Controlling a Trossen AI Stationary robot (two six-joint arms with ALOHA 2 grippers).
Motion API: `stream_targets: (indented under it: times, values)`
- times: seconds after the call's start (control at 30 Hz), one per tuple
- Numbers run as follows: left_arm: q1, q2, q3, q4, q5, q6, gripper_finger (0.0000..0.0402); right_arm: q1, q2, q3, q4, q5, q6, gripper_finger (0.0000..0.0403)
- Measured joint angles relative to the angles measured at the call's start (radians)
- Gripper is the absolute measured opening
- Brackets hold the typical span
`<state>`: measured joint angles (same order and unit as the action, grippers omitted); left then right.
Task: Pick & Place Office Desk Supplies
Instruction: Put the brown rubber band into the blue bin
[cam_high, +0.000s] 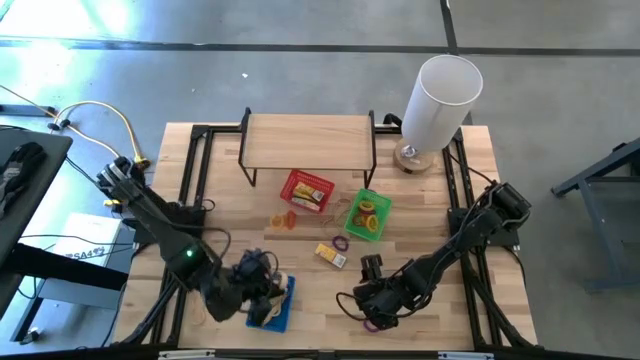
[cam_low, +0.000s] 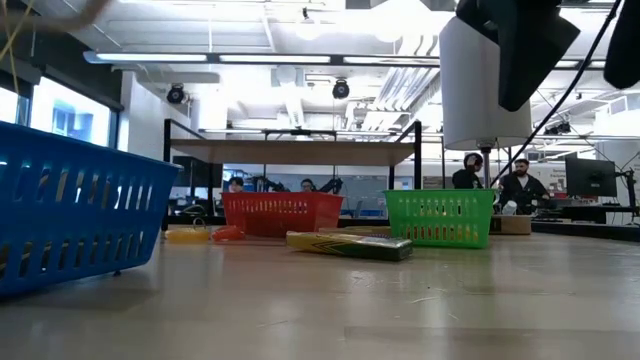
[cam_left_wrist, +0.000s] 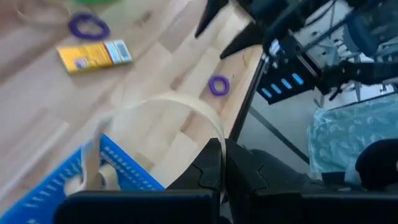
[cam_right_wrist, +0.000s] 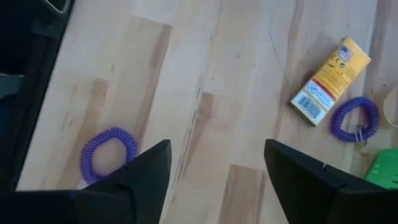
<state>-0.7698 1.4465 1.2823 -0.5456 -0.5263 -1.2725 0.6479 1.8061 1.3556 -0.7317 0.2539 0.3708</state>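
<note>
My left gripper (cam_high: 262, 290) hovers over the blue basket (cam_high: 280, 312) at the table's near edge, shut on a pale tan band (cam_left_wrist: 168, 102). More tan bands (cam_left_wrist: 93, 177) lie in that basket (cam_left_wrist: 118, 168). My right gripper (cam_right_wrist: 217, 162) is open, pointing down at bare wood near the table's near edge (cam_high: 372, 300). A purple coil loop (cam_right_wrist: 109, 149) lies flat just beside one finger (cam_right_wrist: 149, 171), untouched. A small yellow block (cam_high: 331, 255) and a second purple loop (cam_high: 341, 242) lie flat toward the table's middle. My left gripper pinches the pale tan band between its two shut fingers at one point of the loop (cam_left_wrist: 217, 144). The rest of the band arches out ahead of the fingertips (cam_left_wrist: 210, 167), open and slack, lifted above the blue basket's rim.
A green basket (cam_high: 367, 215) and a red basket (cam_high: 306, 190) hold small items mid-table, with orange pieces (cam_high: 287, 220) beside them. A wooden shelf (cam_high: 308, 140) stands at the far side, and a tall white cylinder (cam_high: 440, 100) at the far right corner. People sit in the room beyond.
</note>
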Motion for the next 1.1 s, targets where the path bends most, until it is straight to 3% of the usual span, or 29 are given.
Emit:
stream_targets:
  times: [0.27,0.73,1.1]
  values:
    - [-0.036,0.103,-0.001,0.046,-0.013,-0.088,0.0001,0.000,0.000,0.000,0.035,-0.023,-0.013,0.0246]
    - [-0.077,0.128,-0.001,0.020,-0.080,-0.167,0.0001,0.007,0.000,0.000,0.061,-0.051,-0.027,0.0246]
    - [-0.085,0.168,-0.002,-0.079,-0.072,-0.355,0.0001,0.007,0.000,0.000,0.064,-0.047,-0.027,0.0246]
